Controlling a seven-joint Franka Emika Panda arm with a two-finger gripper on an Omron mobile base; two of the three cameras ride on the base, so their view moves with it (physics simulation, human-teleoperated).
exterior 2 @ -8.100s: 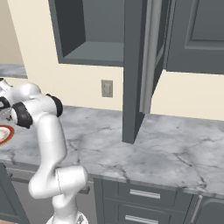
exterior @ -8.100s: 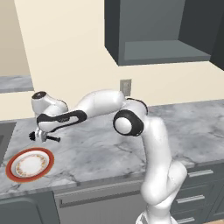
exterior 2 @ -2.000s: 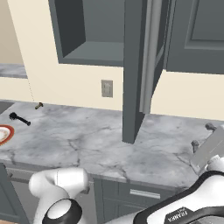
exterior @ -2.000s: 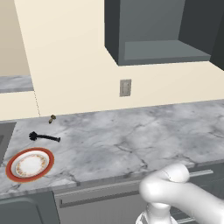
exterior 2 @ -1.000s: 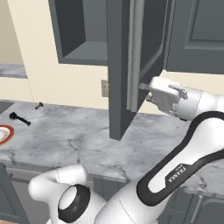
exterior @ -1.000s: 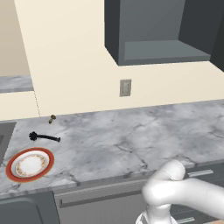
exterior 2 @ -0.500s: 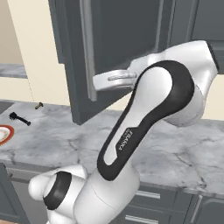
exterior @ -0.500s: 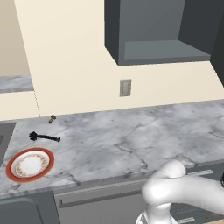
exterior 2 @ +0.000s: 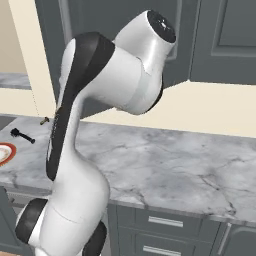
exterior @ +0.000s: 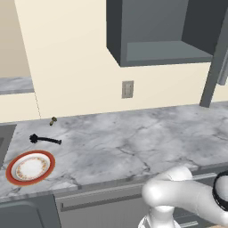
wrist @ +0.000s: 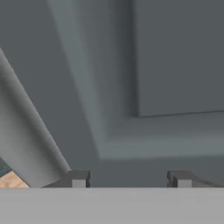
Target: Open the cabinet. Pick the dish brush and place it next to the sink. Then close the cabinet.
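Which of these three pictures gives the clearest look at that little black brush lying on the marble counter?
The left base view: the small black dish brush lies in full on the grey counter, bushy head and thin handle both clear, beside the red-rimmed plate. The right base view shows it small at the far left edge.

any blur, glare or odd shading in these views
Left base view: sharp, flat even light, no glare, only a faint shadow by the dish brush on the counter. Right base view: sharp, soft highlights on the arm. Hand view: cabinet door close up, soft and hazy.
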